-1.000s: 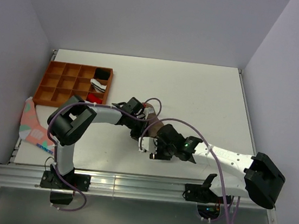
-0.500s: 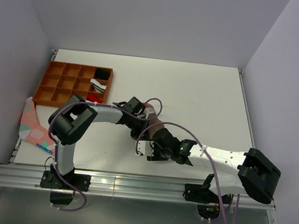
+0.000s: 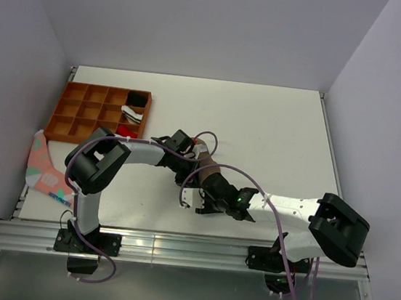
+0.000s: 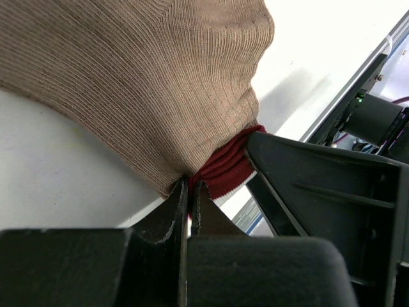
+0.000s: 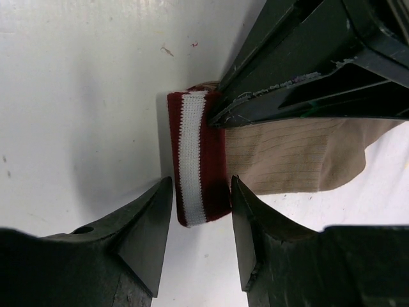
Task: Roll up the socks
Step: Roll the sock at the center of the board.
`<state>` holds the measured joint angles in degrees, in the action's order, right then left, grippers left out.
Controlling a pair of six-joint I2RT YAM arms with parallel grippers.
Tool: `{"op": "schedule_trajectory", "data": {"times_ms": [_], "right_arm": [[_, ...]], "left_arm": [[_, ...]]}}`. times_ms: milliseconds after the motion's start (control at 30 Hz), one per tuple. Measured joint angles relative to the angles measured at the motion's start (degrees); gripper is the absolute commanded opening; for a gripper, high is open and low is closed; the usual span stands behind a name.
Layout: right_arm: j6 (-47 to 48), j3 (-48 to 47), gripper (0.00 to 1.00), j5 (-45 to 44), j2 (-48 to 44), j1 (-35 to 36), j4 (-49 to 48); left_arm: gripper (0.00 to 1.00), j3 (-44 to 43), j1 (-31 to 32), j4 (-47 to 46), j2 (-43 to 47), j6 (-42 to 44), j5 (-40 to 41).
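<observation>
The tan-brown sock [image 4: 147, 83] lies on the white table, its maroon-and-white striped cuff [image 5: 198, 160] at one end. My left gripper [image 4: 190, 185] is shut on the sock's edge where the tan knit meets the cuff; its fingers [image 5: 287, 77] show in the right wrist view. My right gripper [image 5: 201, 185] is open, one jaw on each side of the cuff's end, low over the table. In the top view both grippers, left [image 3: 182, 168] and right [image 3: 196, 193], meet over the sock [image 3: 204, 166]. A bit of red fabric [image 3: 126, 132] lies in the tray.
An orange compartment tray [image 3: 81, 110] stands at the back left and holds black-and-white fabric [image 3: 133, 112]. A pink patterned sock [image 3: 41, 167] hangs at the table's left edge. The near table edge and metal rail [image 3: 174, 245] run just in front of the grippers.
My right arm has swung left, bringing its open gripper closer around the striped cuff. The left arm has held still on the sock.
</observation>
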<state>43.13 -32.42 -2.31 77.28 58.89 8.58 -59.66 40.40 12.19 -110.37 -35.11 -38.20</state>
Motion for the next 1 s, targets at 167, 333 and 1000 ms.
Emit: {"op": "schedule_trajectory", "data": {"times_ms": [167, 333, 1000], "right_arm": [[-0.1, 0.0, 0.41, -0.9, 1.0, 0.0, -1.5], [-0.5, 0.3, 0.37, -0.9, 1.0, 0.0, -2.1], [-3.3, -5.5, 0.18, 17.4, 1.6, -12.9, 8.2]], "left_arm": [[0.0, 0.0, 0.0, -0.1, 0.0, 0.0, -0.1], [0.0, 0.7, -0.1, -0.9, 0.0, -0.1, -1.1], [0.17, 11.1, 0.6, -16.3, 4.2, -17.7, 2.4]]}}
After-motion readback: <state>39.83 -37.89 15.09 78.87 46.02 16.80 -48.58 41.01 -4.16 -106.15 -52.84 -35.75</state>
